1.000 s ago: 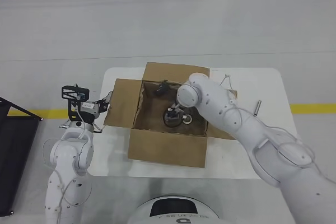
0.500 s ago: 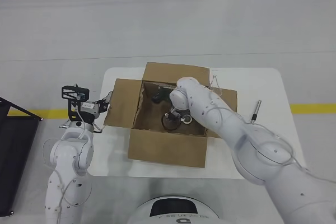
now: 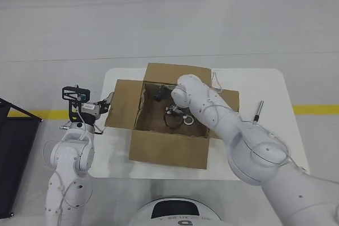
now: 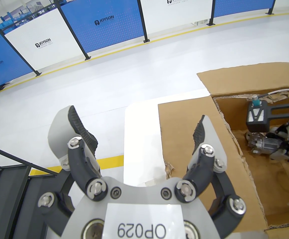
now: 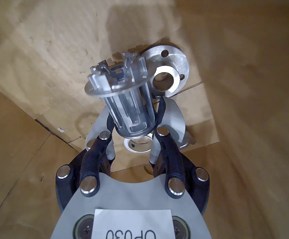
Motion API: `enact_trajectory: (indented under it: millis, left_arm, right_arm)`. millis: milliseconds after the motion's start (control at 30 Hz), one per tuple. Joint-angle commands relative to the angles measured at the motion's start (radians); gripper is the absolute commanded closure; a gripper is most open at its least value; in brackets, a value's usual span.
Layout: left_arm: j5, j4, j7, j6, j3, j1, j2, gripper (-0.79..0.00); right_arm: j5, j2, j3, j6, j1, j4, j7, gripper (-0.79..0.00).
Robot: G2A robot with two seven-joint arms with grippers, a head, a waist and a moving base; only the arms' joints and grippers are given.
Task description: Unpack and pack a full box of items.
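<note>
Judged as a lift-out step: right gripper (image 5: 135, 111) deep in the box (image 3: 168, 151), closed about two thirds of the way on a cast metal part (image 5: 124, 95), with pads on the ribbed barrel from both sides near its plain end.

Raise straight up through the open mouth before swinging sideways, clearing walls and flaps first to avoid snagging on cardboard. Hold the squeeze firm, given a grip well behind the heavier crowned end and a likely tendency to droop or pivot between the pads. Avoid brushing the round flange (image 5: 170, 72) lying on the box floor just beside the crown. Go slowly past the torn rim. Set down on a bare patch of the table (image 3: 254, 85), away from the rod (image 3: 258, 110) near its right side, and lower gently enough to prevent rolling.

Outside the box, over the table edge by the left flap: left gripper (image 4: 137, 115), spread wide, holding nothing.

As for the lie of the part: long axis along the barrel, roughly in line with the fingers' reach, leaning a little off it. Crowned, collared end pointing away from the palm, toward the box floor; plain end tucked back between the fingers, toward the wrist
</note>
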Motion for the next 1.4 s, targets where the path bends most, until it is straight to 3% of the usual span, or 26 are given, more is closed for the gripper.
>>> enact_trajectory:
  millis: [0,233,433,533,633,767,867,933,1233,1367]
  left_arm:
    - [0.000,0.000,0.000,0.000,0.000,0.000,0.000,-0.785]
    - [0.000,0.000,0.000,0.000,0.000,0.000,0.000,-0.785]
    - [0.000,0.000,0.000,0.000,0.000,0.000,0.000,-0.785]
    - [0.000,0.000,0.000,0.000,0.000,0.000,0.000,-0.785]
    - [0.000,0.000,0.000,0.000,0.000,0.000,0.000,-0.785]
    - [0.000,0.000,0.000,0.000,0.000,0.000,0.000,-0.785]
    - [0.000,0.000,0.000,0.000,0.000,0.000,0.000,-0.785]
    - [0.000,0.000,0.000,0.000,0.000,0.000,0.000,-0.785]
    - [0.000,0.000,0.000,0.000,0.000,0.000,0.000,-0.785]
    - [0.000,0.000,0.000,0.000,0.000,0.000,0.000,-0.785]
  right_arm:
    - [-0.005,0.006,0.008,-0.011,0.009,0.002,-0.021,0.000]
    - [-0.032,0.062,0.052,-0.046,0.013,-0.072,-0.124,0.000]
    - [-0.105,0.173,0.118,-0.092,-0.054,-0.302,-0.202,0.000]
    - [-0.166,0.253,0.182,-0.043,-0.127,-0.511,-0.172,0.000]
    - [-0.253,0.348,0.294,0.024,-0.252,-0.805,-0.106,0.000]
    - [-0.369,0.472,0.519,0.031,-0.517,-1.233,-0.028,0.000]
    - [-0.399,0.531,0.693,0.005,-0.720,-1.469,-0.064,0.000]
    - [-0.375,0.552,0.791,0.003,-0.829,-1.563,-0.117,0.000]
    - [-0.375,0.552,0.791,0.003,-0.829,-1.563,-0.117,0.000]
    - [-0.353,0.552,0.799,0.008,-0.847,-1.561,-0.171,0.000]
